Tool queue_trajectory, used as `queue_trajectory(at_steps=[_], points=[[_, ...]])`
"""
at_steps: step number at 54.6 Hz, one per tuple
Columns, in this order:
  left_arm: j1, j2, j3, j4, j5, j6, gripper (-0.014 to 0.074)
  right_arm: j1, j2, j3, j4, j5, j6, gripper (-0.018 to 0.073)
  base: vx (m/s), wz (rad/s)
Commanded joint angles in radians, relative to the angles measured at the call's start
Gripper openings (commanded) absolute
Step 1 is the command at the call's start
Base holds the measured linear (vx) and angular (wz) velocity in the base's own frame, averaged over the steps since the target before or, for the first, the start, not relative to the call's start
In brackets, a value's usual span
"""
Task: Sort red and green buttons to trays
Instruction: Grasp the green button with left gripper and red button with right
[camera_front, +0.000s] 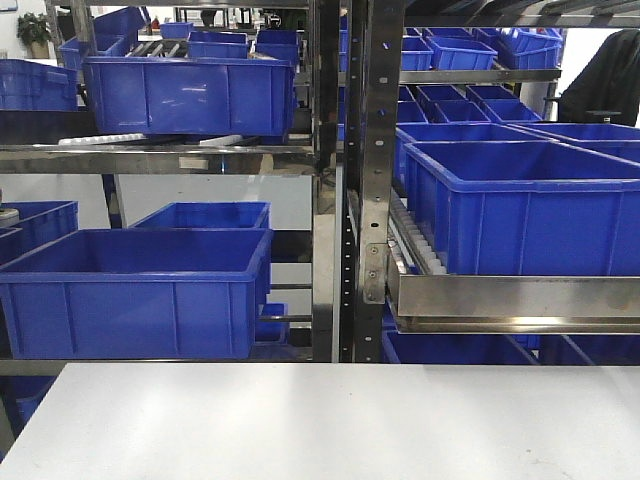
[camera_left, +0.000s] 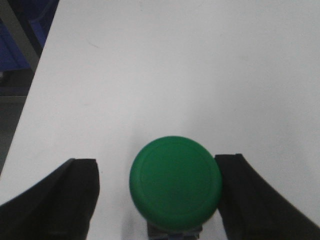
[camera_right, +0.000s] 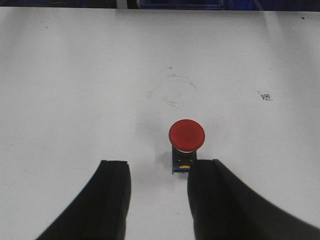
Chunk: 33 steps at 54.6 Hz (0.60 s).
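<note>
Jaws wide on the left, about half open on the right: left gripper (camera_left: 156, 165) straddles a smooth domed green button (camera_left: 175, 181), right gripper (camera_right: 160, 169) faces a red button (camera_right: 186, 134)

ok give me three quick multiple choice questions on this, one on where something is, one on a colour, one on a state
1. Where is the red button in the right wrist view?
A. on the white table, just ahead of the right jaws
B. in a cardboard box
C. on a red tray

2. What colour is the cap of the button between the left jaws?
A. red
B. green
C. yellow

3. How do the left jaws stand?
A. shut tight on the button
B. open, with bare table showing on one side of the cap
C. out of view

Answers:
1 A, it stands on bare white table by the jaw tips.
2 B, the domed cap is plain green.
3 B, a strip of table shows beside the cap.
</note>
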Motion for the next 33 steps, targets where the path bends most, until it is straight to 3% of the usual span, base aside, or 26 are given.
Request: queue_trajectory(at_steps=[1, 21, 33], points=[[0.002, 0.008, -0.020, -0.005, -0.160, 0.000, 0.0575, -0.001, 0.007, -0.035, 0.000, -0.071, -0.011, 0.0368, 0.00, 0.00], [0.002, 0.123, -0.021, -0.005, -0.220, -0.011, 0.0542, -0.001, 0.007, -0.035, 0.013, -0.049, -0.003, 0.0379, 0.00, 0.00], [0.002, 0.122, -0.021, -0.007, -0.223, -0.011, 0.0329, -0.001, 0.040, -0.036, 0.060, 0.021, 0.004, 0.0510, 0.00, 0.00]])
